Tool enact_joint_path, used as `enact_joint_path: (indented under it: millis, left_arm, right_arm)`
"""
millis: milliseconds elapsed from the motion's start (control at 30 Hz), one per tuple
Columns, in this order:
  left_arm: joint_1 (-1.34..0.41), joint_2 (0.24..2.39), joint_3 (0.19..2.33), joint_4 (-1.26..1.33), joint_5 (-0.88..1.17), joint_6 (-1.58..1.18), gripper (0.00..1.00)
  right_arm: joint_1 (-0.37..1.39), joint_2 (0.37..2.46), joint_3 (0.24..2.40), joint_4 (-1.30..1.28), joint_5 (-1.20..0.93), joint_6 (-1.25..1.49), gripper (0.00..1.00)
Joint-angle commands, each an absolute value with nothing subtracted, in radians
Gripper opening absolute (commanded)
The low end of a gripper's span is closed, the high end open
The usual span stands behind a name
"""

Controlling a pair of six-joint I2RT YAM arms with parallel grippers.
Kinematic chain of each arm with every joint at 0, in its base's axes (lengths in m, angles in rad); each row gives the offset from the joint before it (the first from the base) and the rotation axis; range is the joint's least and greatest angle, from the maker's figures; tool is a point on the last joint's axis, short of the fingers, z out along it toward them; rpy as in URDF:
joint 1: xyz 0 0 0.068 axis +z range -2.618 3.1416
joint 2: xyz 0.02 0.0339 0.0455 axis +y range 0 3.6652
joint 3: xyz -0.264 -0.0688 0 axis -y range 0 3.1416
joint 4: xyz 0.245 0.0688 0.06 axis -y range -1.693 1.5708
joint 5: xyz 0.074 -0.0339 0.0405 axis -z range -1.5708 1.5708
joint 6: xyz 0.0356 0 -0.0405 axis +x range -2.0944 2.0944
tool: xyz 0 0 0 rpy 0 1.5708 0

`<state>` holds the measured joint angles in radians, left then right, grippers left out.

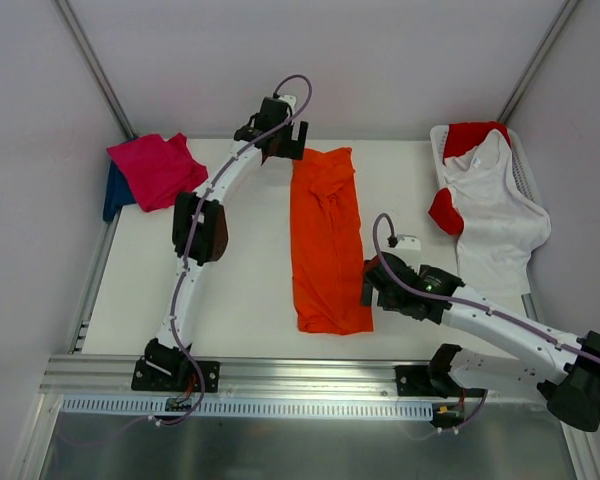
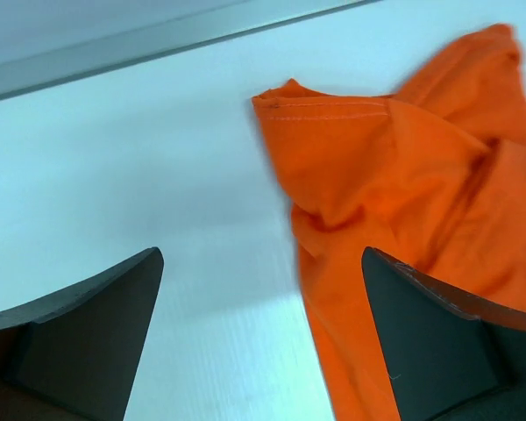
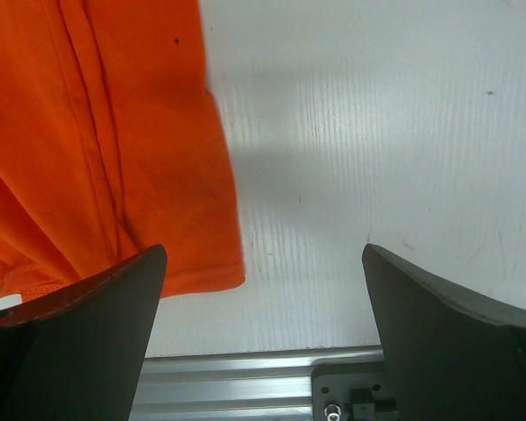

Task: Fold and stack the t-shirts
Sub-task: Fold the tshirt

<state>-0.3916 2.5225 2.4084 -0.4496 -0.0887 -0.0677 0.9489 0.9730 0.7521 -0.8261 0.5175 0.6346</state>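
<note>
Top external: orange shirt, long strip on worktop. Wide, empty: left claw at far end, right claw beside hem. Risk: pinching one layer, strip unfolds.

Robot lab test cell, not a home or shop.

In the top view a left arm and a right arm are bolted to an aluminium rail along the bottom of the frame. A white table sits inside plain grey walls, with metal posts slanting in at the upper corners. Only the t-shirts and a basket at upper right look domestic.
</note>
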Motion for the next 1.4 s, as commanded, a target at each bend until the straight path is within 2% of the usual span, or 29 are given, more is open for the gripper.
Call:
enact_joint_path:
  millis: [0,33,100,133,167,200,267,333,367,467,567,700,1000,1100,1233,1367]
  left_arm:
    - [-0.423,2.161,2.358,-0.44,-0.129,-0.081,0.99]
    - [-0.429,2.087,2.289,-0.442,-0.147,-0.11,0.99]
    - [-0.448,1.937,2.021,-0.442,-0.16,-0.234,0.99]
    - [-0.454,1.801,1.919,-0.44,-0.164,-0.333,0.99]
    - [-0.462,1.74,1.716,-0.44,-0.169,-0.388,0.99]
    - [-0.481,1.63,1.616,-0.421,-0.175,-0.438,0.99]
    - [-0.505,1.541,1.339,-0.39,-0.14,-0.55,0.98]
    - [-0.541,1.432,1.179,-0.335,-0.069,-0.641,0.96]
    - [-0.56,1.398,1.032,-0.319,-0.04,-0.678,0.95]
    - [-0.641,1.267,0.759,-0.2,0.033,-0.802,0.88]
    - [-0.712,1.18,0.57,-0.036,0.093,-0.891,0.86]
    - [-0.75,1.178,0.491,0.07,0.119,-0.93,0.87]
    - [-0.798,1.295,0.445,0.319,0.195,-1.083,0.8]
    - [-0.831,1.319,0.471,0.308,0.219,-1.098,0.78]
    - [-0.88,1.341,0.561,0.088,0.219,-1.097,0.77]
    - [-0.92,1.318,0.565,0.017,0.212,-1.123,0.75]
  right_arm:
    - [0.928,1.029,0.86,-0.796,0.546,0.536,0.99]
    - [0.925,1.046,0.885,-0.793,0.549,0.488,1.0]
    - [0.911,1.081,0.942,-0.763,0.546,0.439,0.99]
    - [0.902,1.088,0.951,-0.752,0.525,0.404,0.99]
    - [0.894,1.088,0.954,-0.72,0.511,0.391,0.99]
    - [0.884,1.085,0.951,-0.704,0.474,0.385,0.99]
    - [0.879,1.066,0.928,-0.669,0.442,0.379,0.99]
    - [0.877,1.049,0.87,-0.647,0.405,0.388,1.0]
    - [0.876,1.042,0.849,-0.632,0.397,0.406,1.0]
    - [0.876,1.0,0.753,-0.612,0.379,0.463,1.0]
    - [0.87,0.927,0.627,-0.527,0.342,0.521,0.99]
    - [0.833,0.824,0.497,-0.397,0.241,0.574,0.94]
    - [0.775,0.759,0.424,-0.393,0.193,0.594,0.89]
    - [0.744,0.756,0.404,-0.393,0.17,0.604,0.89]
    - [0.71,0.752,0.393,-0.393,0.158,0.591,0.89]
    - [0.68,0.773,0.382,-0.393,0.152,0.584,0.89]
